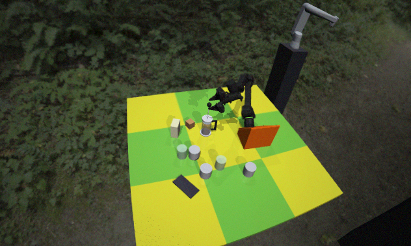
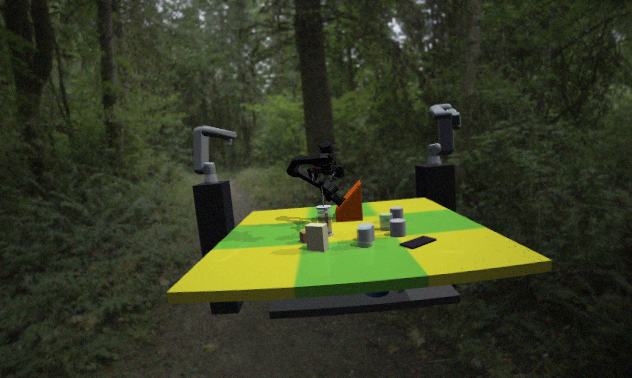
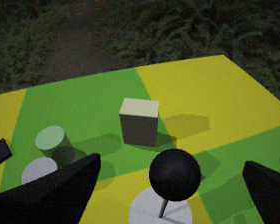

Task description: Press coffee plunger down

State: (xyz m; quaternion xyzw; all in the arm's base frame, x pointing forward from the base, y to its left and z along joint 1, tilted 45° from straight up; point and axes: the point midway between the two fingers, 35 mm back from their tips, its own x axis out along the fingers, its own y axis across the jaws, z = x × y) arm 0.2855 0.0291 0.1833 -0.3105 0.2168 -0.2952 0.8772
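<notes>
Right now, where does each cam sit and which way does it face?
Top: high off one table corner, looking down at the checkered table; whole arm and open pincer show beside the plunger knob.
Exterior: low, off the table's far edge from the arm, looking level across it; arm shows above the coffee press.
Wrist: on the arm, looking down and forward past the knob; only the two dark fingers show.
Shared: top and wrist both show the cream block and press lid.
</notes>
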